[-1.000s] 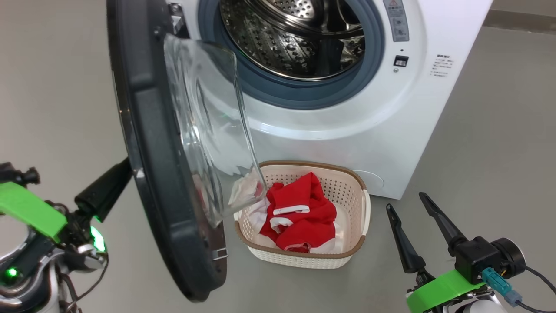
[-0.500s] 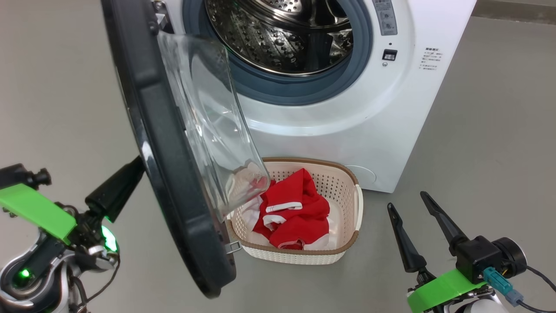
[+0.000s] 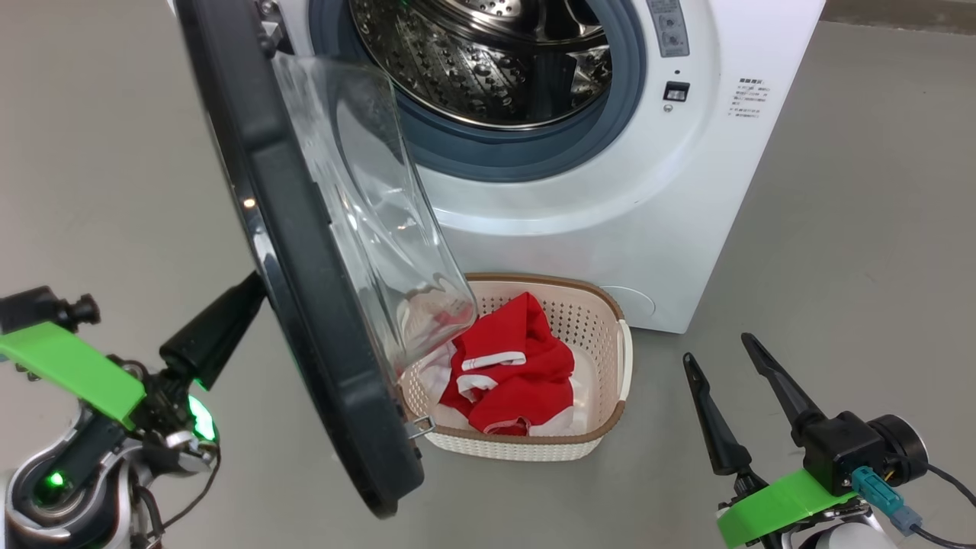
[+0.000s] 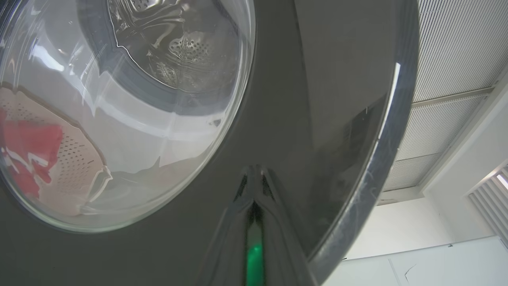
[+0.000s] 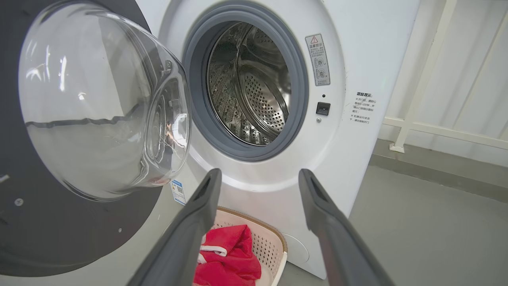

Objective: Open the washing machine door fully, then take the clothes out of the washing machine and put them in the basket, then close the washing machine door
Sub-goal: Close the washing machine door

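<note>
The washing machine [image 3: 686, 198] stands with its steel drum [image 3: 488, 61] bare. The washing machine door [image 3: 305, 305] hangs partly swung, its glass bowl [image 3: 366, 198] facing the opening. Red clothes [image 3: 511, 374] with white trim lie in the cream basket [image 3: 602, 427] on the floor below the opening. My left gripper [image 3: 255, 288] is shut, its tips against the door's glossy black outer face [image 4: 317, 99]. Off to the right of the basket, my right gripper [image 3: 717, 348] stands open and holds nothing. In the right wrist view its fingers [image 5: 206, 198] frame the drum [image 5: 254, 91], the basket [image 5: 274, 242] and the clothes [image 5: 226, 254].
Grey floor [image 3: 854, 252] spreads around the washer. A white railing [image 5: 420, 79] and wall stand to the washer's right. A small blue label sticker [image 5: 177, 192] sits on the washer front under the door's glass.
My left gripper has pushed right against the door, which has swung a little toward the opening. The head camera has shifted. My right gripper has stayed put.
</note>
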{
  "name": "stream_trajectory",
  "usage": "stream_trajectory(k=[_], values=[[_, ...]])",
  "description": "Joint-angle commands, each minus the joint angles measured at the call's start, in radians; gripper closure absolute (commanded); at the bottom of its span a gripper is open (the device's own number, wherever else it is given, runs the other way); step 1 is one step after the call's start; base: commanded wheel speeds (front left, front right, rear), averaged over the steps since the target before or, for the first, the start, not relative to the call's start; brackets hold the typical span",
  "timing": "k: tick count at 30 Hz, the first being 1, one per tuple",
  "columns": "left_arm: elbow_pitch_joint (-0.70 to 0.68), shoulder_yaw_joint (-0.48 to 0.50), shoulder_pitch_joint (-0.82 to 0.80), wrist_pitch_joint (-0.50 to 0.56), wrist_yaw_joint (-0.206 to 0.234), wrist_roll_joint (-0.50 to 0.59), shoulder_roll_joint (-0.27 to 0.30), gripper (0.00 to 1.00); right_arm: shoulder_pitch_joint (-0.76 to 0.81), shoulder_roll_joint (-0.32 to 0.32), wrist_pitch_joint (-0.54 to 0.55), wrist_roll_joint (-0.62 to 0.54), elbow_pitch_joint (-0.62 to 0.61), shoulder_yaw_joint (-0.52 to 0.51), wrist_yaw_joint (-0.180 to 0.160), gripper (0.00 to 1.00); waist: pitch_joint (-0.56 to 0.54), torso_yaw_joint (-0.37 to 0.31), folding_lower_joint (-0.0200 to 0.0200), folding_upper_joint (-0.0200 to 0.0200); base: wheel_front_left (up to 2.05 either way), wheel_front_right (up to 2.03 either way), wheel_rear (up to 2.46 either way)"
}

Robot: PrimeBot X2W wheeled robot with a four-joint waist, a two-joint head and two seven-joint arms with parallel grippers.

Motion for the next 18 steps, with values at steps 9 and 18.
stream_trajectory(k=[9,18], values=[[-0.041,0.03,0.007,-0.051,-0.009,-0.008,0.019,1.0,-0.04,-0.003,-0.006,-0.004,-0.027,0.018,0.003,0.0,0.004,0.012,0.0,-0.0001,0.0,0.0,0.0],[-0.048,0.05,0.031,-0.14,-0.062,0.098,0.063,0.0,-0.035,-0.003,-0.006,0.001,-0.025,0.018,0.003,0.0,0.0,0.024,0.0,-0.0001,0.0,0.0,0.0]])
